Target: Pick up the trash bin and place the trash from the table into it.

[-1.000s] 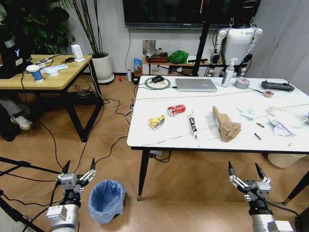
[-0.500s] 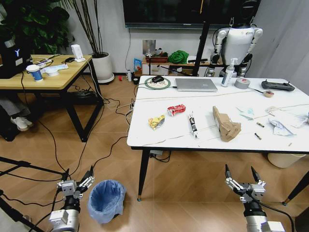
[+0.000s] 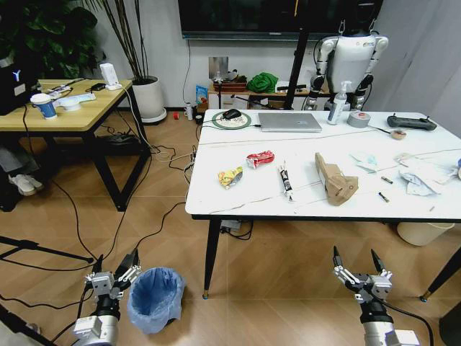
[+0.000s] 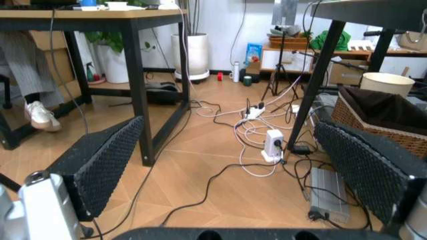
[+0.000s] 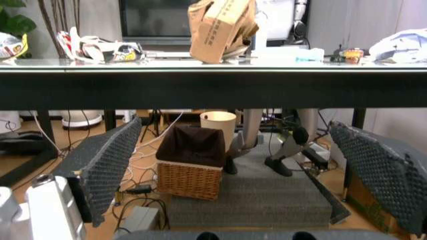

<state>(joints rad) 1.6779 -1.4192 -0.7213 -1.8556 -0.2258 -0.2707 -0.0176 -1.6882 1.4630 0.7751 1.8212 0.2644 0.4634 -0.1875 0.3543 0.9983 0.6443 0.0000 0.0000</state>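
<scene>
Two grippers hang low, fingers spread wide and holding nothing: your left gripper (image 3: 112, 268) sits just beside the bin (image 3: 155, 298) on the floor, at its 9 o'clock; your right gripper (image 3: 358, 268) waits below the counter (image 3: 216, 203). Trash (image 3: 336, 180) lies up top. Grab only the bin's loose bag and it may slip or tip.

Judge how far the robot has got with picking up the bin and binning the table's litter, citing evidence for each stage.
Done: nothing yet. The trash bin stands on the floor, and wrappers, a brown paper bag and crumpled paper lie on the table. In hand: the left gripper hangs open beside the bin, not touching; the right gripper waits open below the table edge. Left: everything.
</scene>
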